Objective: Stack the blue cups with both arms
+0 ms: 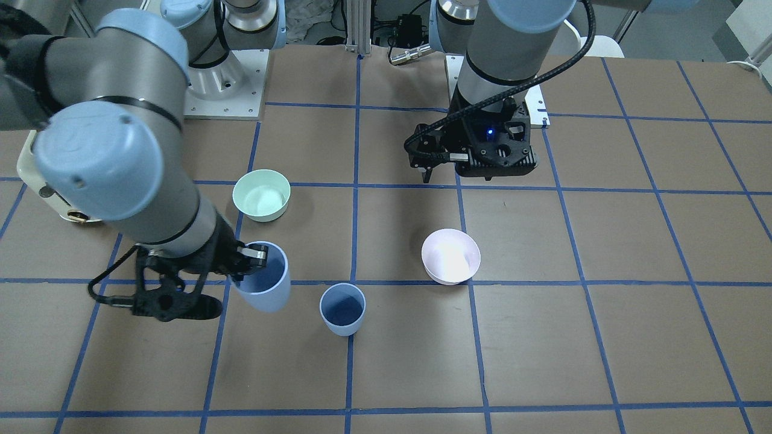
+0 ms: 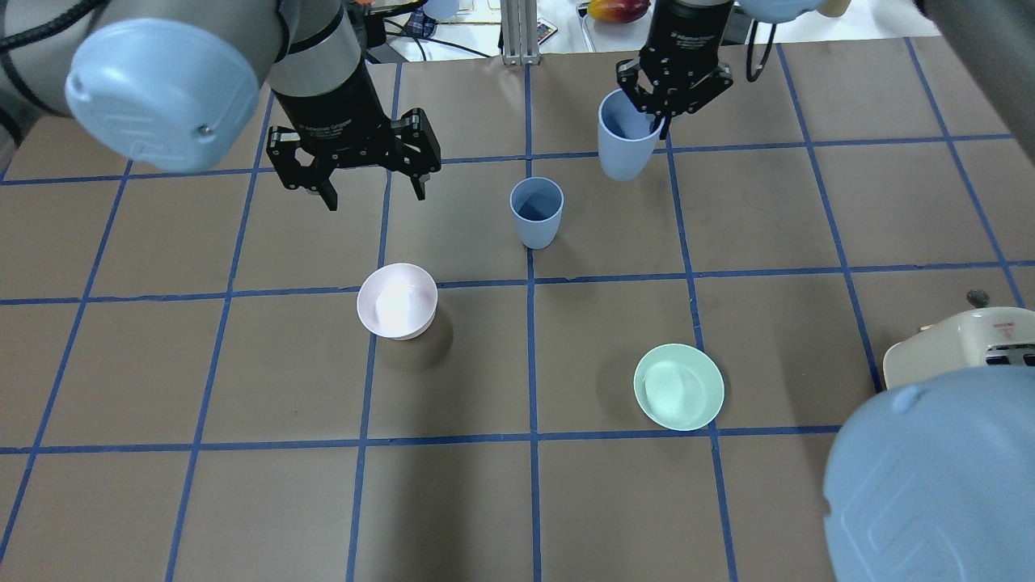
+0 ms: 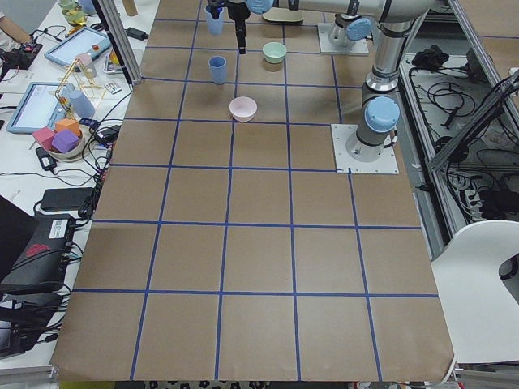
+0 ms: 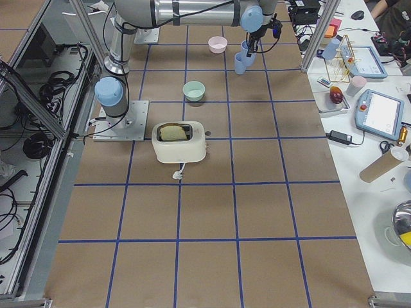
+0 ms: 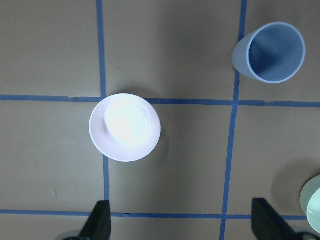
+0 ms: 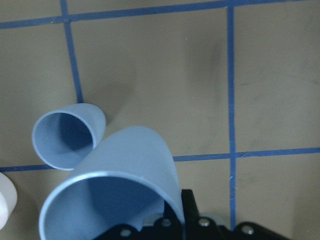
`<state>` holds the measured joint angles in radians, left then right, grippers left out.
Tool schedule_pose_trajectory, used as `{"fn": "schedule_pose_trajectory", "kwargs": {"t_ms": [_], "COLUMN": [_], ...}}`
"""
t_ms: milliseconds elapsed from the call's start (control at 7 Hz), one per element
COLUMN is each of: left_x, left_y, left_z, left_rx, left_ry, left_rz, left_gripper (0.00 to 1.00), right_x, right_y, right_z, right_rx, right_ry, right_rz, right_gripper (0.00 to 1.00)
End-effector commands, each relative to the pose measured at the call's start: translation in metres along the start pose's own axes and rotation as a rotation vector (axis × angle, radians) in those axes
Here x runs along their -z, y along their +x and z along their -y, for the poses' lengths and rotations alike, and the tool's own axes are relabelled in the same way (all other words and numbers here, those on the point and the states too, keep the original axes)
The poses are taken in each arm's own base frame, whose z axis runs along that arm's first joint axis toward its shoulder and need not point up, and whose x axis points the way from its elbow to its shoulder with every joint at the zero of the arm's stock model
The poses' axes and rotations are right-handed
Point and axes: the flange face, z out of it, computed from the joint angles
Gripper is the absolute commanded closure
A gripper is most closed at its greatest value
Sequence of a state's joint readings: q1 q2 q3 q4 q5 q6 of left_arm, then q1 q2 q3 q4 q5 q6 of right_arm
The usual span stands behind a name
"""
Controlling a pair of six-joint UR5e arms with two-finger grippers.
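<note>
One blue cup stands upright and empty on the table near the centre line; it also shows in the front view and the left wrist view. My right gripper is shut on the rim of the second blue cup, holding it off the table, beside the standing cup on the robot's right. In the right wrist view the held cup is large and the standing cup lies just beyond it. My left gripper is open and empty above the table, left of the standing cup.
A pale pink bowl sits below my left gripper and shows in its wrist view. A mint-green bowl sits nearer the robot on the right. A cream toaster stands at the right edge.
</note>
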<state>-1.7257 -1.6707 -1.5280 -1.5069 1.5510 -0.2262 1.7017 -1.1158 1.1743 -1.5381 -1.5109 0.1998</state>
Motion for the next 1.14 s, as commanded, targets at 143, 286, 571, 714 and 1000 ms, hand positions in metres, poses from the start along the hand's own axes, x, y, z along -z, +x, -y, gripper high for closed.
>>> {"fn": "schedule_pose_trajectory", "kwargs": {"t_ms": [143, 286, 571, 714, 1000], "left_x": [0.012, 0.013, 0.021, 0.019, 0.022], "left_y": [-0.045, -0.051, -0.058, -0.061, -0.063], "left_z": [-0.004, -0.007, -0.016, -0.014, -0.015], "left_rx": [-0.131, -0.119, -0.107, -0.100, -0.077], "left_ry": [0.117, 0.064, 0.027, 0.026, 0.032], "left_rz": [-0.013, -0.009, -0.009, -0.009, -0.012], "left_gripper": [0.00, 0.00, 0.00, 0.00, 0.00], "right_x": [-0.014, -0.032, -0.054, -0.057, -0.059], "right_y": [-0.068, -0.070, -0.073, -0.073, -0.073], "right_z": [-0.021, -0.009, 0.004, 0.004, 0.003], "right_rx": [-0.043, -0.048, -0.068, -0.069, -0.072], "right_ry": [-0.010, -0.009, -0.012, -0.016, -0.031], "right_rz": [0.083, 0.077, 0.065, 0.063, 0.063], "right_gripper": [1.00, 1.00, 1.00, 1.00, 1.00]}}
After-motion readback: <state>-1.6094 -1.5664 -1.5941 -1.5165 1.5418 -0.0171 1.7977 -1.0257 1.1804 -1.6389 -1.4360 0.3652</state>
